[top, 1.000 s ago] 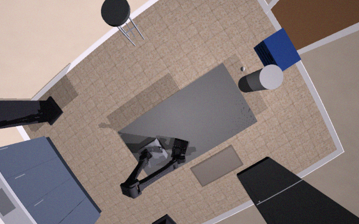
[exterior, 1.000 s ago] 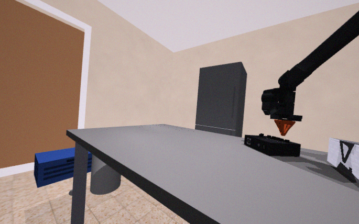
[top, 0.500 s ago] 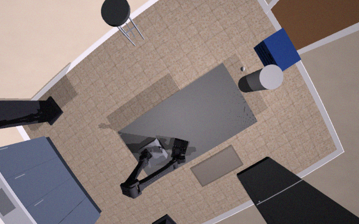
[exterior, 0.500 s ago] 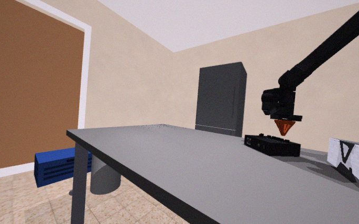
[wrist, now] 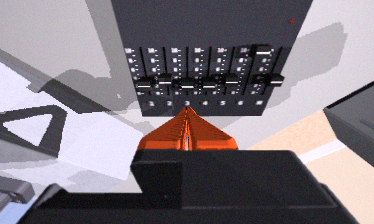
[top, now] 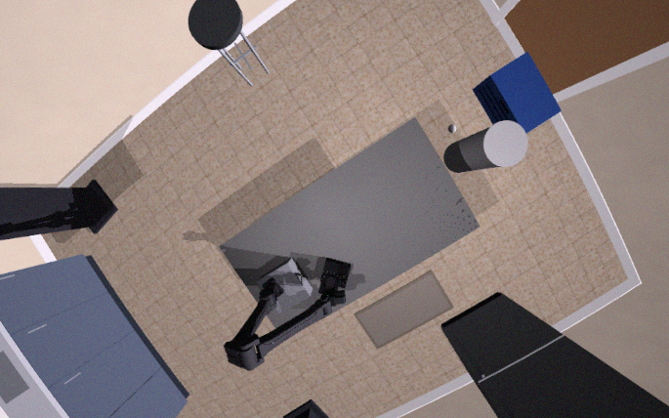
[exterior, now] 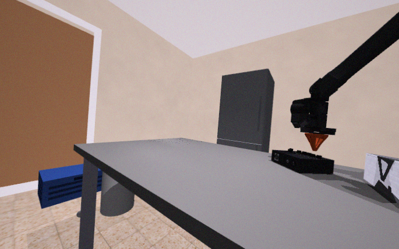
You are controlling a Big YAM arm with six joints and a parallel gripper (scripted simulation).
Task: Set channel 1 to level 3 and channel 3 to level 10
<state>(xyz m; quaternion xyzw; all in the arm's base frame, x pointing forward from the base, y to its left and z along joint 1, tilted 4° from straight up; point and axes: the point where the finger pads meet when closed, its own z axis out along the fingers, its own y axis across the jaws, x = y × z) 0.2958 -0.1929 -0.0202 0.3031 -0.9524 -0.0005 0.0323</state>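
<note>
The black lighting desk point(wrist: 203, 60) stands flat on the grey table, also in the exterior view point(exterior: 301, 160) and from above point(top: 335, 272). Several fader caps stand in a row. The channel 1 cap point(wrist: 143, 86) and channel 3 cap point(wrist: 187, 85) sit low on their scales. The channel 6 cap point(wrist: 262, 50) sits near the top. My gripper point(wrist: 187, 111) point(exterior: 315, 148) has orange fingers shut together with nothing between them. It hovers a little above the desk's near edge, in line with channel 3 and touching no cap.
A white box with a black triangle mark point(exterior: 392, 182) stands on the table close to the desk's left in the wrist view point(wrist: 33, 130). On the floor stand a dark fridge point(exterior: 246, 108), a blue crate point(exterior: 66, 184) and a grey cylinder point(top: 487, 147).
</note>
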